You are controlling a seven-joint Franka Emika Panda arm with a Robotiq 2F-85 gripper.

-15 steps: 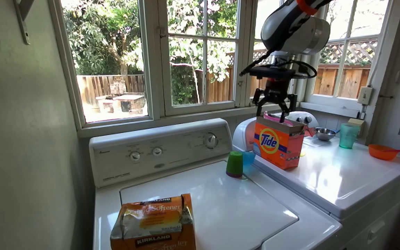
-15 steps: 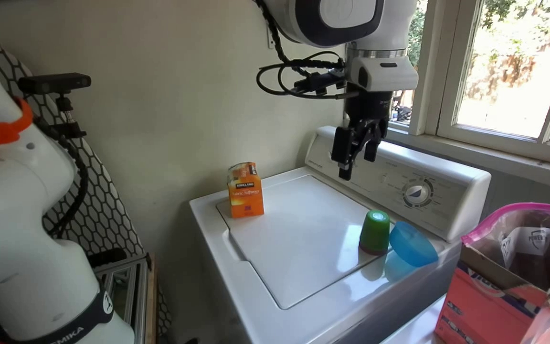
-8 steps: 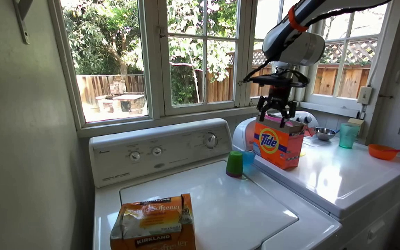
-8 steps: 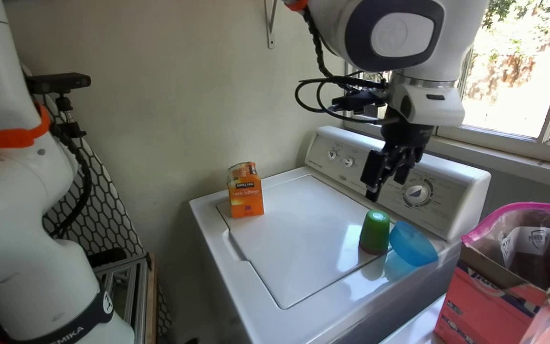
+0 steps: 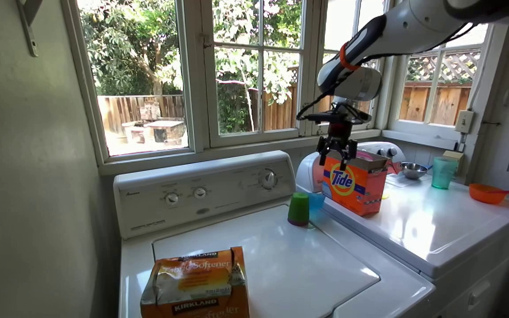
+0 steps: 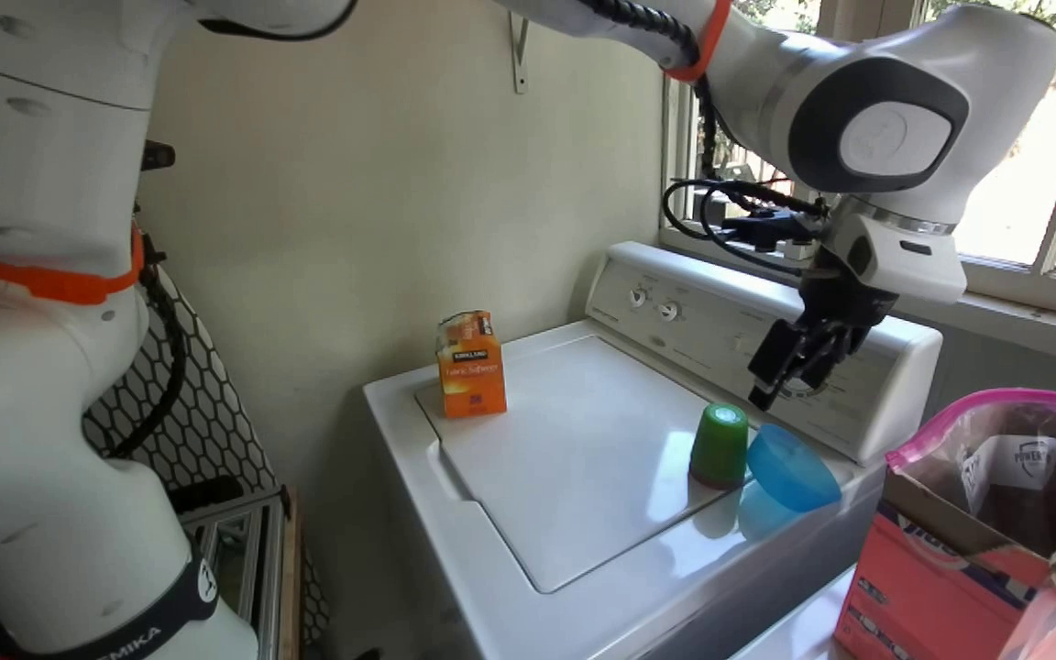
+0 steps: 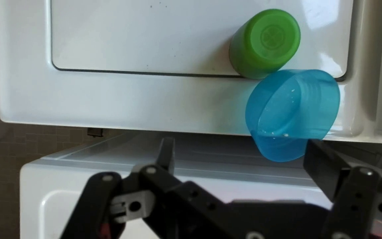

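Blue bowl point(image 7: 297, 109): tipped, below the gripper point(image 5: 333, 164); green cup point(image 7: 272, 36) farther out. Over the last second gripper has dropped lower, jaws spread wide, nothing held. Likely a shorter reach to the bowl; no contact seen.

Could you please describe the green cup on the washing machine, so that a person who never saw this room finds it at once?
Find the white washing machine that carries the fabric softener box. Go to the back corner of its lid, on the side toward the Tide box. The cup there stands upside down and is green, unlike the see-through blue container beside it.
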